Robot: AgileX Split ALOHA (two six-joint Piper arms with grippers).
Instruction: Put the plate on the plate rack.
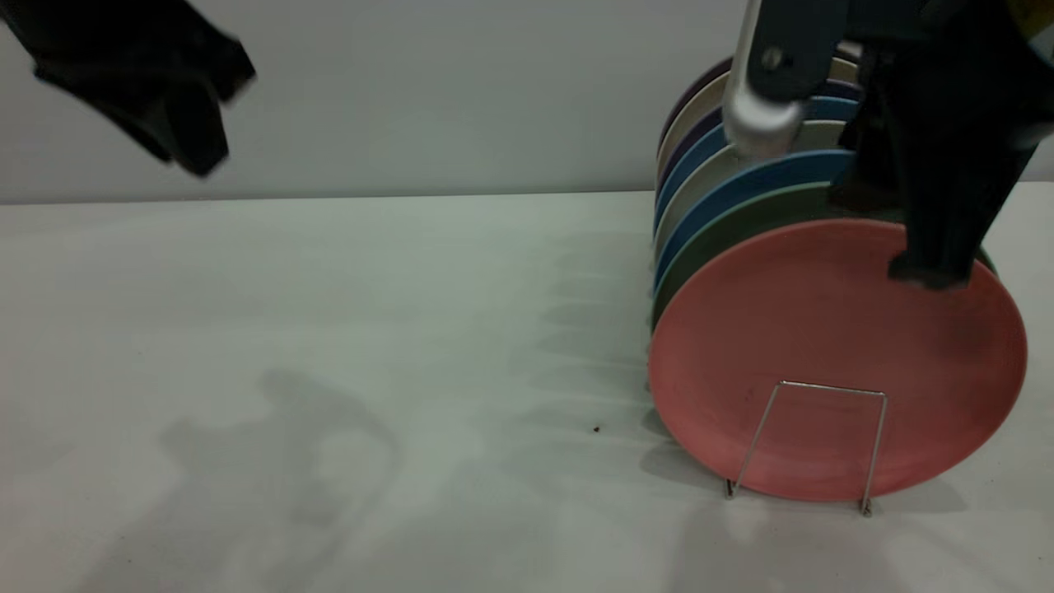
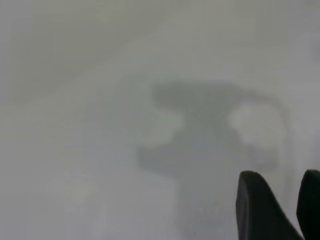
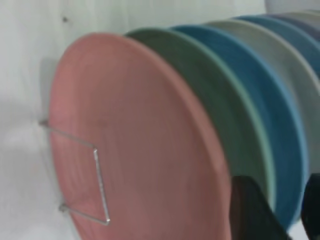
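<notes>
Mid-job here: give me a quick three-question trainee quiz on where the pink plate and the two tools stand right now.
1. True or false: the salmon-pink plate stands upright at the front of the row, nearest the exterior camera.
2. Which plate is directly behind it? A) the teal-green plate B) a blue plate C) a cream plate
3. Fill in: the wire loop of the plate rack stands in front of the pink plate's ____ face.

Also note: the right tool is at the pink plate's top rim; the left tool hangs over the table, far from the plates.

Key: 1 true; 2 A; 3 front (the side facing the exterior camera).
</notes>
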